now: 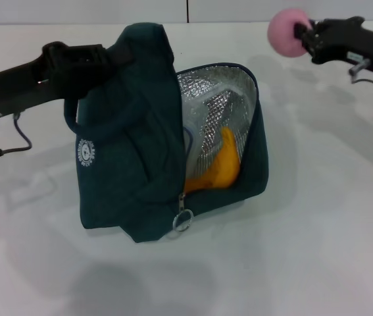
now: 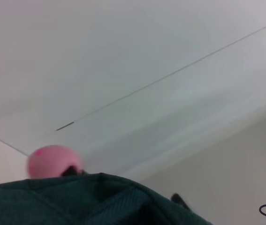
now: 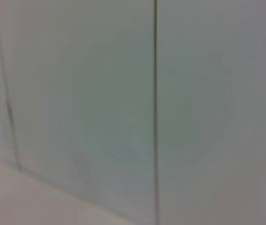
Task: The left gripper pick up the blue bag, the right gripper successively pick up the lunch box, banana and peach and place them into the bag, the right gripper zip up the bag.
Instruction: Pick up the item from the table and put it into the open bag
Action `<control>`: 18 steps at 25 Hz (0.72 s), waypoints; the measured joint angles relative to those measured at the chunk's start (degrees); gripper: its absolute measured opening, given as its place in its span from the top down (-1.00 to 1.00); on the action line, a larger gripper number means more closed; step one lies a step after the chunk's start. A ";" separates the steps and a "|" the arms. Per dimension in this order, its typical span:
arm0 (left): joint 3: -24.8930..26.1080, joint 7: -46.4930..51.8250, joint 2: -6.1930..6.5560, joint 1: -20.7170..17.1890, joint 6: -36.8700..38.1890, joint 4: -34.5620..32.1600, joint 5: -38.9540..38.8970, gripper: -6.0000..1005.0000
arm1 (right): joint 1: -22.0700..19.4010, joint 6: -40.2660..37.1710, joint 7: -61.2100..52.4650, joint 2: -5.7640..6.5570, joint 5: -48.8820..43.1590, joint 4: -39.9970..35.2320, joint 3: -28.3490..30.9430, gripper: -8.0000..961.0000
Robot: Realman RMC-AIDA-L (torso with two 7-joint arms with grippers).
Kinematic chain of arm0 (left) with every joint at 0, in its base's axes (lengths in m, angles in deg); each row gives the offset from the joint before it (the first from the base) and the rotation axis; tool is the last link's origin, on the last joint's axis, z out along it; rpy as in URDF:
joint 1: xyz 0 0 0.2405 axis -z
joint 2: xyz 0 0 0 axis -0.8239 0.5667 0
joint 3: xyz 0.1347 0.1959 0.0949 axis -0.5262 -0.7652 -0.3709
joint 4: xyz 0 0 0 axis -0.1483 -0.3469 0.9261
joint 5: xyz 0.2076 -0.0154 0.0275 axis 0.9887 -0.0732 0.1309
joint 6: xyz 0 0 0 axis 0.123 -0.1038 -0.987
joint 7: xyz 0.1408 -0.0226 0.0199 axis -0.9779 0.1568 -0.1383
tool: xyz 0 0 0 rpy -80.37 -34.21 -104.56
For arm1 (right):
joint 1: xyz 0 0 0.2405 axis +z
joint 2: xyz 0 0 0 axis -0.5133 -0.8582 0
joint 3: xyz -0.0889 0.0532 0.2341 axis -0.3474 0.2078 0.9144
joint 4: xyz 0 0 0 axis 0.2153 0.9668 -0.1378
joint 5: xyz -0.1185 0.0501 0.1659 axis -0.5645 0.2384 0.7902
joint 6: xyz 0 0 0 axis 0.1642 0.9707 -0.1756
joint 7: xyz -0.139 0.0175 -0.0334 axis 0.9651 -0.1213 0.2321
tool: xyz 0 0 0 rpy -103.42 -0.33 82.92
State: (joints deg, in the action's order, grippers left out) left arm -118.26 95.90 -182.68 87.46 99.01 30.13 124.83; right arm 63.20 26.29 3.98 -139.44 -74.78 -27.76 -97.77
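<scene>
**Above the table, the peach is carried toward the open bag**

Up at the far right, the peach (image 1: 287, 31) is clenched by the right gripper (image 1: 302, 33) in mid-air — well apart from the blue bag (image 1: 133, 151), judged to be on its way there. The bag's lid flap is grasped by the left gripper (image 1: 107, 59), apparently so the foil-lined mouth is kept gaping toward the right. Inside, the banana (image 1: 219, 168) is leaned against the lining, its long axis running steeply upward — beside the partly seen lunch box (image 1: 196, 141).

White table (image 1: 318, 250), pale seamed wall (image 3: 76, 93)
</scene>
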 joint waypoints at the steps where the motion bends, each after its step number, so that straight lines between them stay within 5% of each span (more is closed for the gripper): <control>1: 0.00 0.18 0.14 -0.18 0.15 0.00 -0.16 0.89 | -0.57 -2.90 0.01 0.01 0.22 -0.52 1.54 0.76; 8: -0.08 1.30 1.13 -1.16 1.13 0.15 -0.24 0.89 | -1.47 -24.45 -0.28 0.07 2.34 -1.38 8.67 0.77; 18: -0.06 2.59 1.67 -2.55 1.17 0.22 -0.30 0.89 | -0.07 -41.58 -1.58 0.08 1.88 -0.65 3.22 0.77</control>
State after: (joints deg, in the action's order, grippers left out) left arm -118.32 98.49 -181.01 84.91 100.18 30.34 124.53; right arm 63.13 -15.29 2.40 -139.37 -72.89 -28.40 -94.54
